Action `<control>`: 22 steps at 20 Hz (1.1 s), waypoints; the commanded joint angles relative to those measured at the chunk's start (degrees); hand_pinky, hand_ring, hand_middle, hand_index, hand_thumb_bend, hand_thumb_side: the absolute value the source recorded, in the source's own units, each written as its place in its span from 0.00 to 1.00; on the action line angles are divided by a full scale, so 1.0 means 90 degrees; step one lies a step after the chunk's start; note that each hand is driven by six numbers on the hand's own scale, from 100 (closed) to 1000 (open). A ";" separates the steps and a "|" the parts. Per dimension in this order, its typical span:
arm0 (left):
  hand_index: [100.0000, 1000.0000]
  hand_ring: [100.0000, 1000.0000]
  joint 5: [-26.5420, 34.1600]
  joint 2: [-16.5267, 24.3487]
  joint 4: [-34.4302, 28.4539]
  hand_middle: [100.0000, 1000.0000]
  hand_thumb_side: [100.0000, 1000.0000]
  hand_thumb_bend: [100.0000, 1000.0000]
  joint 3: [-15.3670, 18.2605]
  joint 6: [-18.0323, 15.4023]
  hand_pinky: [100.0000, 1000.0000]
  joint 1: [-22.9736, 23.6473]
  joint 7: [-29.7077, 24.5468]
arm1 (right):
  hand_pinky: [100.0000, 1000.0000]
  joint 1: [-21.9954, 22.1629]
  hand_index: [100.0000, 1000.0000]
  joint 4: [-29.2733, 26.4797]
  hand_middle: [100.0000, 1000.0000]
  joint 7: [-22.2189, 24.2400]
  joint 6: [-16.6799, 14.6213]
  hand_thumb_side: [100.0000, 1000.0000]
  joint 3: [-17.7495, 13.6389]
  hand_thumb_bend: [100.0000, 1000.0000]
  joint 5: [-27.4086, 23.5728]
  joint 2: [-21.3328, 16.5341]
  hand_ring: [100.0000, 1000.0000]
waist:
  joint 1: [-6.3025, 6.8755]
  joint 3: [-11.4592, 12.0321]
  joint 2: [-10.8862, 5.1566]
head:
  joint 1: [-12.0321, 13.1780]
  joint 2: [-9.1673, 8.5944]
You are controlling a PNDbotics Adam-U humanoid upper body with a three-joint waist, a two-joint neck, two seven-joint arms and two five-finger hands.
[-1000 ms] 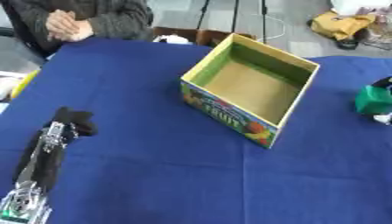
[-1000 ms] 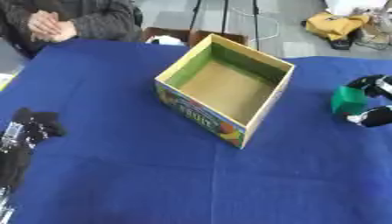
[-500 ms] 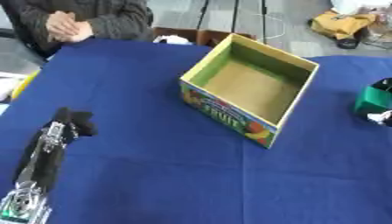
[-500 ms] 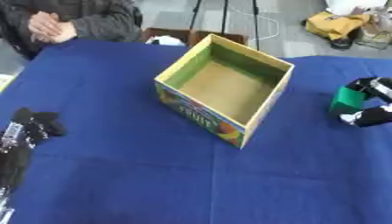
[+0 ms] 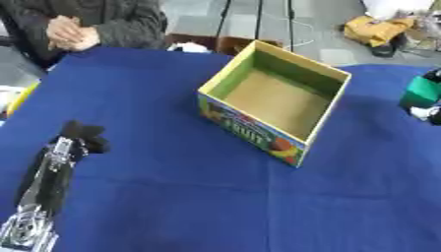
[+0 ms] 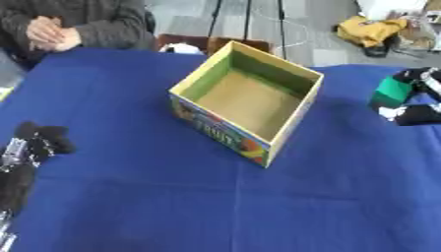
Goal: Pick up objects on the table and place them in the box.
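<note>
- Blue-clothed surface (image 5: 172,197): wide bare stretch across near half and left of centre; far edge meets grey floor.
- Box (image 6: 248,101): open-topped, nothing visible inside, set askew just right of centre, fruit print on near wall, free room on every side.
- Left robot hand (image 5: 82,137): dark fingers curled, nothing held, resting low at left edge.
- Right robot hand (image 6: 420,114): at right edge, fingers wrapped round green block (image 6: 393,92), well apart from box.

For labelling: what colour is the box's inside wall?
Green, above a tan floor; the box shows best in the left eye view.
</note>
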 commanded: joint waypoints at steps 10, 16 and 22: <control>0.68 0.53 0.0075 0.0000 -0.0118 0.47 0.97 0.39 -0.0135 0.0007 0.65 -0.0176 -0.0163 | 0.69 -0.0912 0.45 -0.0115 0.27 0.0626 -0.0101 0.24 0.0533 0.00 0.0385 0.1104 0.49 | -0.0028 0.0452 -0.0232 | -0.0117 -0.0077; 0.68 0.53 0.0119 -0.0084 -0.0130 0.47 0.97 0.39 -0.0206 0.0013 0.65 -0.0281 -0.0246 | 0.70 -0.1000 0.52 0.0263 0.35 0.0620 -0.0217 0.26 0.0538 0.00 0.1025 0.1463 0.52 | -0.0041 0.0757 -0.0179 | -0.0210 -0.0114; 0.68 0.53 0.0119 -0.0103 -0.0126 0.47 0.97 0.39 -0.0220 0.0022 0.66 -0.0302 -0.0269 | 0.77 -0.0979 0.66 0.0303 0.54 0.0722 -0.0458 0.37 0.0632 0.17 0.1539 0.1537 0.66 | -0.0058 0.0741 -0.0160 | -0.0216 -0.0105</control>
